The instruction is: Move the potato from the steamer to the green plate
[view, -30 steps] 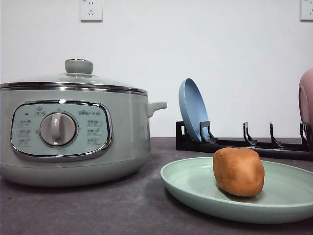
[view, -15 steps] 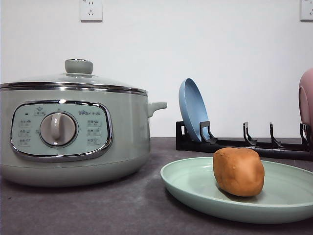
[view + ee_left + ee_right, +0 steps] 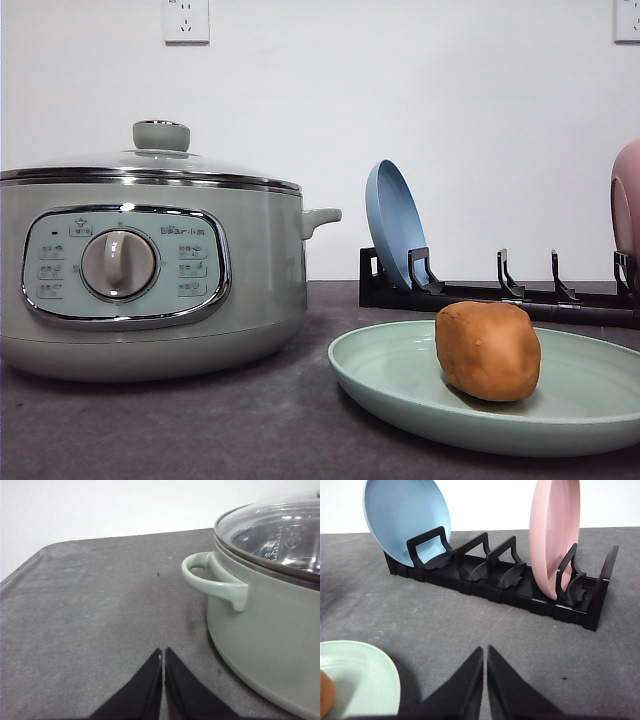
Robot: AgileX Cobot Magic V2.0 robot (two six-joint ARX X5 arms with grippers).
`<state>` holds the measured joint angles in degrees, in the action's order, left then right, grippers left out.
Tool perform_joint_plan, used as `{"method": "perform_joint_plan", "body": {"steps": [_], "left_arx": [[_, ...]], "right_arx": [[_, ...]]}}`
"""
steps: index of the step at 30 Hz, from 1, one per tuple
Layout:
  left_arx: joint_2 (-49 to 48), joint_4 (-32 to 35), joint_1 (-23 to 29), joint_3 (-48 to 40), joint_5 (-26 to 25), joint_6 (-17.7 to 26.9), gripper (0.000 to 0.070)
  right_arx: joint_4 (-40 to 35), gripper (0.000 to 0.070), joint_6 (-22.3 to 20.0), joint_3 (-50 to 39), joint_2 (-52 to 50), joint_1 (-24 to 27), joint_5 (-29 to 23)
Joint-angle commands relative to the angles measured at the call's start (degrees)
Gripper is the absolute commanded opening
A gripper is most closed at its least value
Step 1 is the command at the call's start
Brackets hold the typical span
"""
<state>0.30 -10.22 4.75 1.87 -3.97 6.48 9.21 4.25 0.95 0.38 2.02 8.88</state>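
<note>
Just beside the closed, empty right gripper, potato sits on the green plate, delivered; left gripper pinched shut beside the lidded steamer.

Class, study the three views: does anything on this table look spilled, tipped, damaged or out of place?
Nothing stands out. The potato sits whole on the green plate, the steamer stands level with its lid on, and the blue plate and pink plate stand upright in the black rack. No spills show.
</note>
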Motion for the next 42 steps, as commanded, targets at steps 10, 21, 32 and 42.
{"method": "perform_joint_plan", "body": {"steps": [10,21,32,42], "left_arx": [[-0.1,-0.5,0.2,-1.2,0.1,-0.3,0.0000],[-0.1,-0.5,0.2,-1.2,0.1,-0.3,0.0000],[-0.1,-0.5,0.2,-1.2,0.1,-0.3,0.0000],[-0.1,-0.5,0.2,-1.2,0.1,-0.3,0.0000]], "right_arx": [[-0.2,0.0000,-0.4,-0.3,-0.2,0.0,0.0],[-0.2,0.0000,-0.4,-0.3,-0.2,0.0,0.0],[-0.2,0.0000,-0.4,-0.3,-0.2,0.0,0.0],[-0.2,0.0000,-0.4,-0.3,-0.2,0.0,0.0]]}}
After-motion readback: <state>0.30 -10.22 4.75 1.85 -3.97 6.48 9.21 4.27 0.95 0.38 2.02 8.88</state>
